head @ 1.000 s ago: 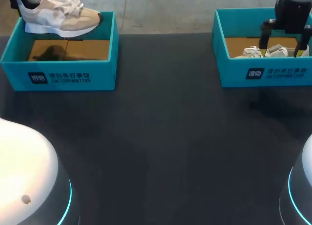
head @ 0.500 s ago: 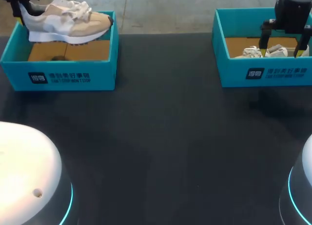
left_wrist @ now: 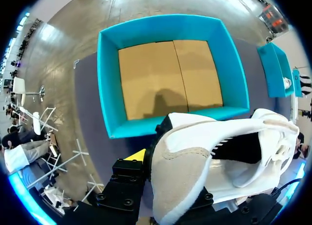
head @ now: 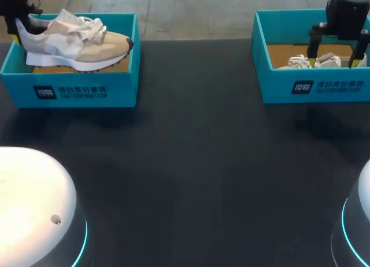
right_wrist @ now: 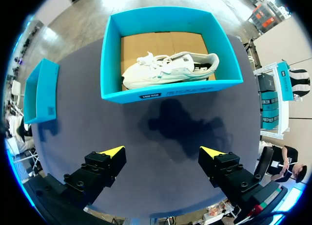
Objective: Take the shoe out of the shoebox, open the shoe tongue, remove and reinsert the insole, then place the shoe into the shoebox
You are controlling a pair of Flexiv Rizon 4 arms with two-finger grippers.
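Gripped by the heel alone in the left pincer [head: 16, 25], the shoe [head: 75, 44] may snag the ten-o'clock shoebox [head: 81, 92]; right pincer [right_wrist: 163, 154] gapes empty.

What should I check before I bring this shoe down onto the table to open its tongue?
1. Left tool shut on the shoe at the heel: ok.
2. Shoe out of the left box: ok. The left wrist view shows the box floor bare.
3. Sole higher than that box's front wall: cannot tell.
4. Right tool open and free to help: ok. It hangs above the table, near the right box.
5. Other shoe out of the way: ok. It lies in the right box.
6. Tongue opened: cannot tell.
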